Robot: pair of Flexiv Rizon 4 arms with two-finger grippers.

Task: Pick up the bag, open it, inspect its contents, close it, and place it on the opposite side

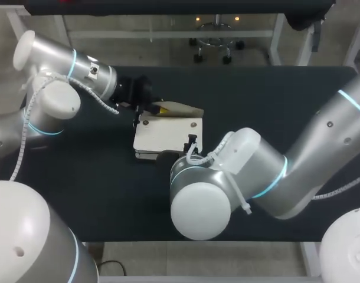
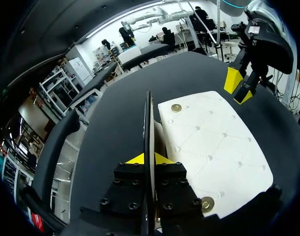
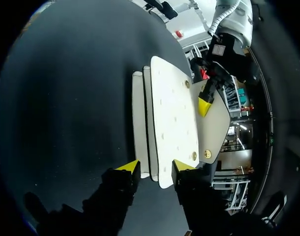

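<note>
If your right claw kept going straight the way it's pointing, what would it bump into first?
The white bag: its near edge is right in front of my right claw, so it would push into that straightaway, I think.

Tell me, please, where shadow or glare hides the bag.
Head view: even light, no glare on the bag, but the right arm covers its near corner. Left wrist view: the flap is dark, edge-on. Right wrist view: bag bright, table dark.
</note>
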